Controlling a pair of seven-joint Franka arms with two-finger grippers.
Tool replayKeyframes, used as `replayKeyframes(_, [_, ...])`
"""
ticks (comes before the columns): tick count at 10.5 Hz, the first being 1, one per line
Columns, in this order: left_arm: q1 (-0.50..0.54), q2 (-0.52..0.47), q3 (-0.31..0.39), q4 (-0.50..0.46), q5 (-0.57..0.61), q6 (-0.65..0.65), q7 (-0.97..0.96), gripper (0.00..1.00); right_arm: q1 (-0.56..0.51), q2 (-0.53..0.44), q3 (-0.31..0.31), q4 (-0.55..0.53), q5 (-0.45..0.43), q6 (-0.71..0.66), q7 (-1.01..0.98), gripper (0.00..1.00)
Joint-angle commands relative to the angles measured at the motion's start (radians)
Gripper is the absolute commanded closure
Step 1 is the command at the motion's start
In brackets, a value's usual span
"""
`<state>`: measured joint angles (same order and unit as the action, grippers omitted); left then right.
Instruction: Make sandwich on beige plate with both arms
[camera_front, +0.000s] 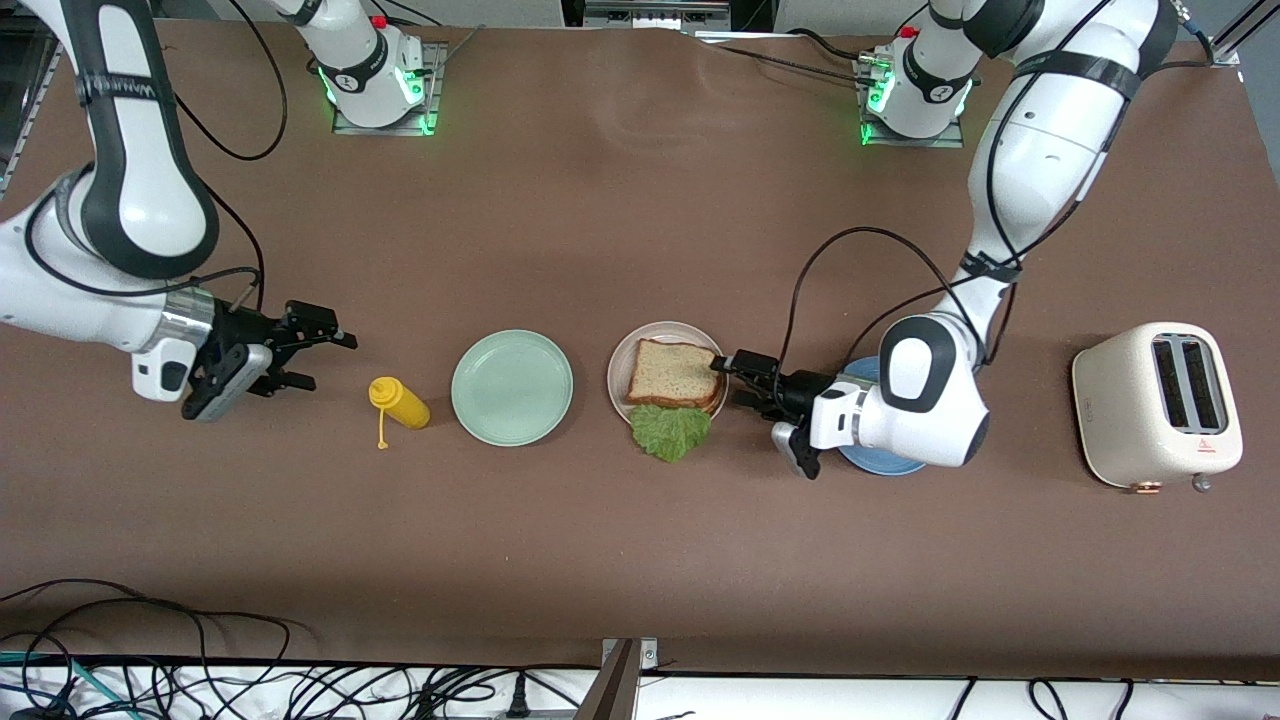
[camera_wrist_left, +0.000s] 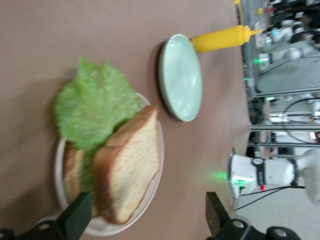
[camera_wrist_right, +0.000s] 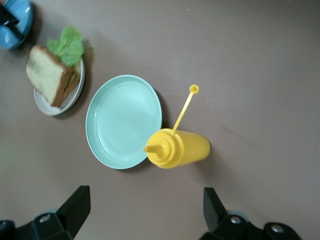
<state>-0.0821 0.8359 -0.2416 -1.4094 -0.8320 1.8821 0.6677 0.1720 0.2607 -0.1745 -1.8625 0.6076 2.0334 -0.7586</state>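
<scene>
My left gripper (camera_front: 729, 378) hangs low beside the beige plate (camera_front: 622, 358), at its edge toward the left arm's end of the table, fingers (camera_wrist_left: 76, 216) spread wide and holding nothing. Just ahead of its tips the sandwich (camera_front: 676, 375) rests on that plate, the lettuce (camera_front: 671, 431) sticking out over the rim. Under my left wrist lies a blue plate (camera_front: 878, 462), mostly covered. Next past the sandwich comes the green plate (camera_front: 512, 387), then the yellow bottle (camera_front: 399, 402) standing upright. My right gripper (camera_front: 313, 352) waits well above the table, near the bottle, jaws fully apart and empty. A toaster (camera_front: 1157, 404) stands at the left arm's end of the table.
</scene>
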Motion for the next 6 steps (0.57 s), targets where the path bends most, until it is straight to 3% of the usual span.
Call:
replayKeyframes(1, [0.025,-0.087,0.004,-0.016,0.156,-0.035,-0.11,0.0,-0.006,-0.092,0.035,-0.032,-0.064,-0.005,0.26,0.0])
replayKeyframes(4, [0.041,-0.243,0.004,-0.014,0.423,-0.084,-0.299,0.0,-0.009,-0.15,0.175,0.008,-0.408,-0.005,0.772,0.0])
replayKeyframes(6, [0.042,-0.357,0.007,-0.013,0.58,-0.193,-0.41,0.0,-0.087,-0.182,0.26,0.006,-0.527,-0.042,0.918,0.0])
